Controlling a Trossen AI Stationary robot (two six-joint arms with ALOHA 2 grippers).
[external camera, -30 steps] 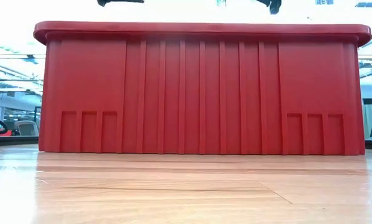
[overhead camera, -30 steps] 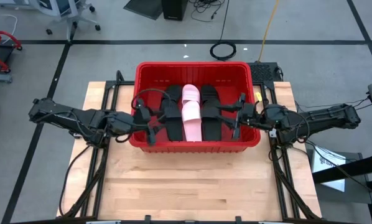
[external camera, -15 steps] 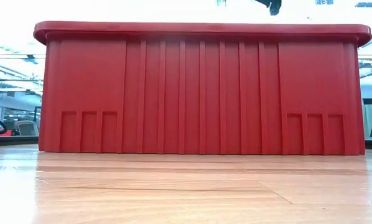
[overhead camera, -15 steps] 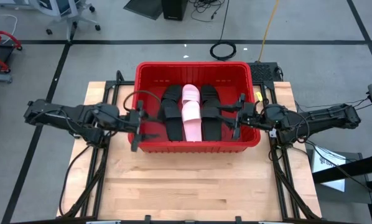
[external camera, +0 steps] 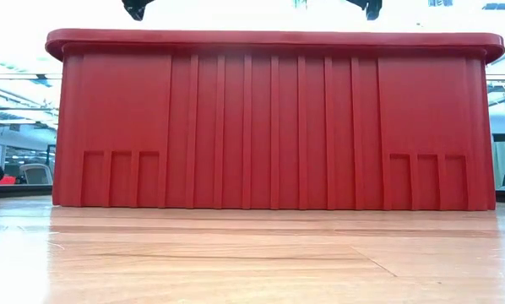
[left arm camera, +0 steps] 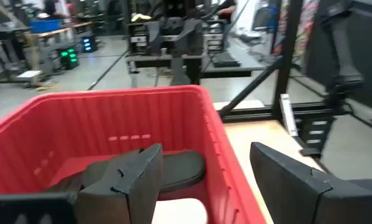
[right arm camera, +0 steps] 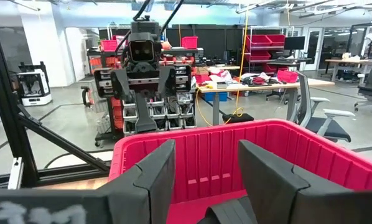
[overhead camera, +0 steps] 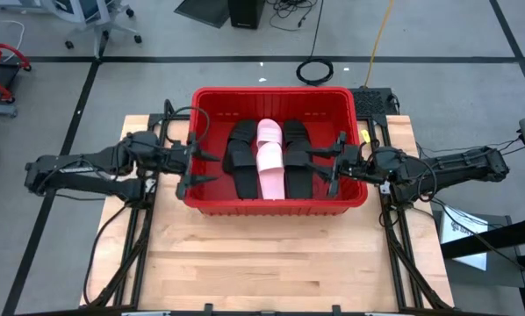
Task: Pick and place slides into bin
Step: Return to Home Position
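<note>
Slides (overhead camera: 269,158), black and pink, lie in the bin (overhead camera: 271,207) at the far edge of the bench (overhead camera: 262,263), seen from above. None shows on the wood, so only retreat seems left. Level view: just the bin's front wall. Left wrist: left claw (left arm camera: 204,155) spread, empty, straddling the bin's left rim. Right wrist: right claw (right arm camera: 206,149) apart, empty, above the right black slide's edge; both should rise before swinging outward.

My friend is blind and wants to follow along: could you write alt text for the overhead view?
A red bin on a wooden table holds pink slides flanked by black slides. The robot's left gripper and right gripper, both open, hang over the bin's left edge and the right black slide's edge.
</note>
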